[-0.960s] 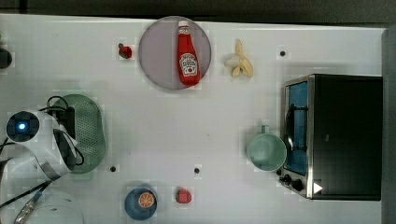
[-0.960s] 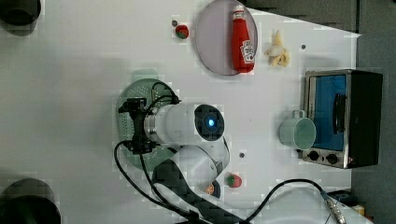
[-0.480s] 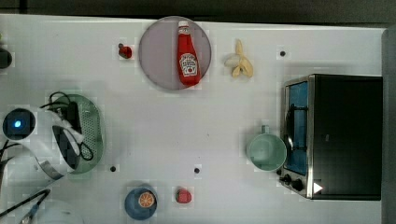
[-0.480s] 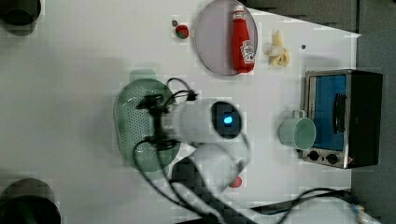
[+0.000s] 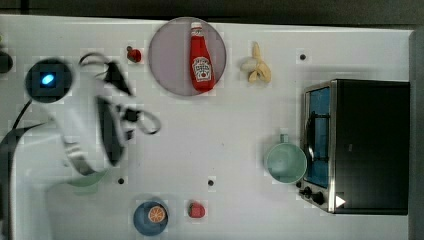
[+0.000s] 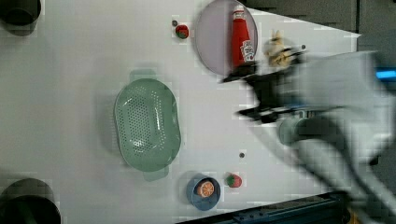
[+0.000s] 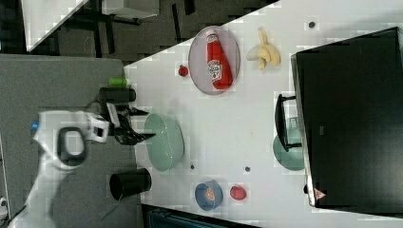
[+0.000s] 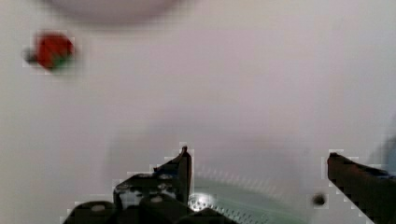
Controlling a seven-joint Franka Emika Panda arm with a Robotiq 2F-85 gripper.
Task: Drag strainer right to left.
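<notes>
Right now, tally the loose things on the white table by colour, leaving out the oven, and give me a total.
Mint green: 2, the strainer and the mug.
Red: 3, the ketchup bottle and two small red fruits.
Pale lilac-grey: 1, the plate.
Yellow: 1, the banana.
Blue: 1, the bowl holding an orange slice.
Black: 2, the cups.
Total: 10.

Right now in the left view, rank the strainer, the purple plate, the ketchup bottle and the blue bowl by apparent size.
Largest to smallest:
1. strainer
2. purple plate, somewhat smaller
3. ketchup bottle
4. blue bowl, close to the bottle in area, so the last two are unsure
</notes>
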